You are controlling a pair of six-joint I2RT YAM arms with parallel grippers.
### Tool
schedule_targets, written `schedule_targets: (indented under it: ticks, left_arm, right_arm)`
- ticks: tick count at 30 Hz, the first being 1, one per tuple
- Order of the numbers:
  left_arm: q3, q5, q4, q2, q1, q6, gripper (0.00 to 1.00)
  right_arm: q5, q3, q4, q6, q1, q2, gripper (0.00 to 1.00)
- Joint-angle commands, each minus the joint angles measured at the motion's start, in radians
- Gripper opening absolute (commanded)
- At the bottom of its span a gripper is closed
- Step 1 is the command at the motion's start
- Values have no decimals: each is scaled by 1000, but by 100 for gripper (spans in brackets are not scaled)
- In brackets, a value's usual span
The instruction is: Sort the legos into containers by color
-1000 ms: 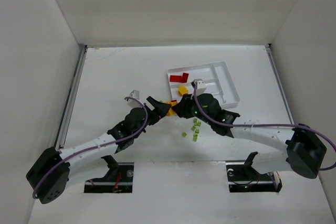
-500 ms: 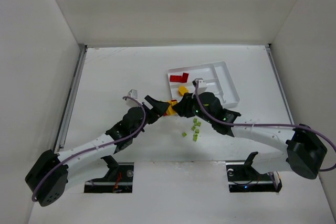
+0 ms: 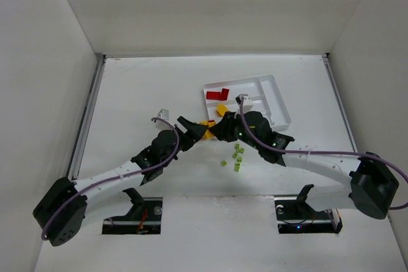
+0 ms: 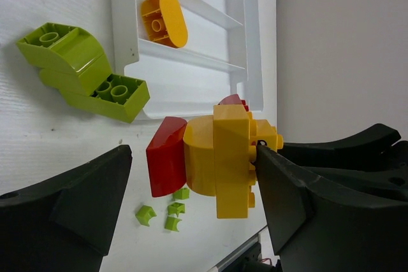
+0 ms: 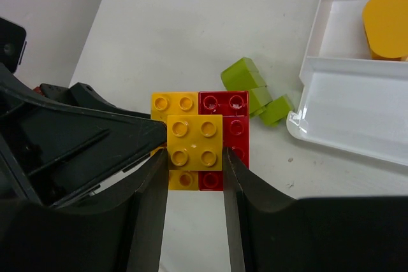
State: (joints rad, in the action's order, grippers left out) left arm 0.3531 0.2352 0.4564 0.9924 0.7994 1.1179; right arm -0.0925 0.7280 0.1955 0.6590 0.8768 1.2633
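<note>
Clenched on the stuck-together cluster [image 4: 220, 157] with the right gripper [image 5: 194, 157], pinching the yellow top brick [image 5: 194, 138] by two opposite sides. Gripped so, most likely, to pull yellow away from red, since joined colours cannot go into one slot.

Released at the left gripper [image 4: 191, 157]: spread wide around the same cluster, touching the yellow with one finger only and standing apart from the red curved side with the other. Set opposite the right gripper, probably, to take hold of the lower part and give something to pull against.

Sits just off the near-left corner of the tray [image 3: 280, 103], outside every slot. Lifted off the table [image 3: 146, 87], not resting on it.

Looks like glossy studded bricks locked together: a square four-stud yellow on top, more yellow beneath and to the left, red [image 5: 236, 132] along the right, with a rounded red piece at one end.

Elsewhere, loose lime green bricks [image 4: 83, 68] just beside the tray's near-left wall and tiny lime cubes [image 3: 236, 156] scattered nearer the arms' bases. Already sorted: red pieces [image 3: 218, 93] in the far-left slot and a rounded yellow brick [image 4: 164, 20] in the slot beside it.
</note>
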Motion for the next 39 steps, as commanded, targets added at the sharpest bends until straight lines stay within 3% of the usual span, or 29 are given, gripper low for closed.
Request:
schedule_targets:
  ticks: [1,8,15,31,39]
  left_arm:
    - [17,0,60,26,11,42,73]
    - [12,3,110,35,20,51,48]
    - [-34,47,231,40,50,72,33]
    - [-106,72,229,-3,44,60,30]
    - [-91,70,173,-67,31,16,30]
  right_arm:
    - [25,17,105,25,-2,-28,28]
    - [28,-1,131,42,-2,-16,28]
    - [40,-21,154,65,-9,-30,28]
    - [111,-36,157,80,-155,-102,29]
    - [-35,17,52,-7,-279,20,29]
